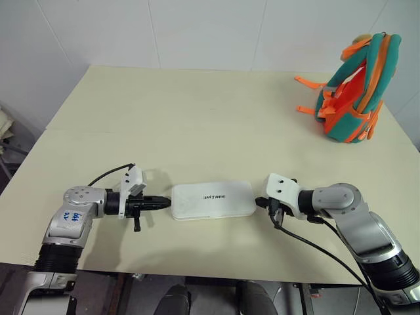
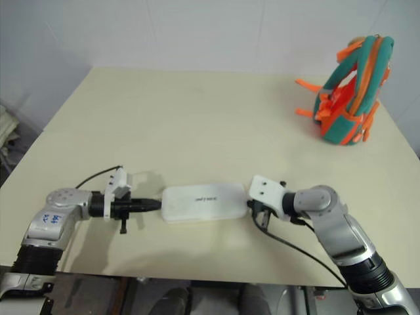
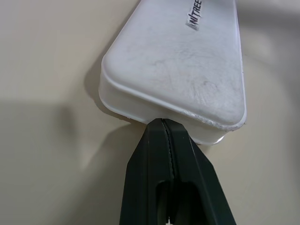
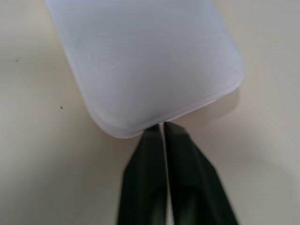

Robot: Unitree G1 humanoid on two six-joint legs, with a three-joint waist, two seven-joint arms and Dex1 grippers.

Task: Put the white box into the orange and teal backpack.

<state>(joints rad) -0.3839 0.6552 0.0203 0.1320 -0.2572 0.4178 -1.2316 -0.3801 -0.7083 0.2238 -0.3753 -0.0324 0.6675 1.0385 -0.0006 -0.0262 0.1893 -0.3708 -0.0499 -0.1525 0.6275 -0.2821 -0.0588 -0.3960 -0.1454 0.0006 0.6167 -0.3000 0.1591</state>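
The flat white plastic box, at lower centre, is touched endwise by the closed left gripper and the slightly parted right gripper.

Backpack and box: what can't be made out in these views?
- Backpack: head views show its strap side; whether its zipper is open is hidden by its own body.
- Box: in the right wrist view the fingers cover a small part of its near edge.
- Box's far end: cut off by the left wrist view's edge.
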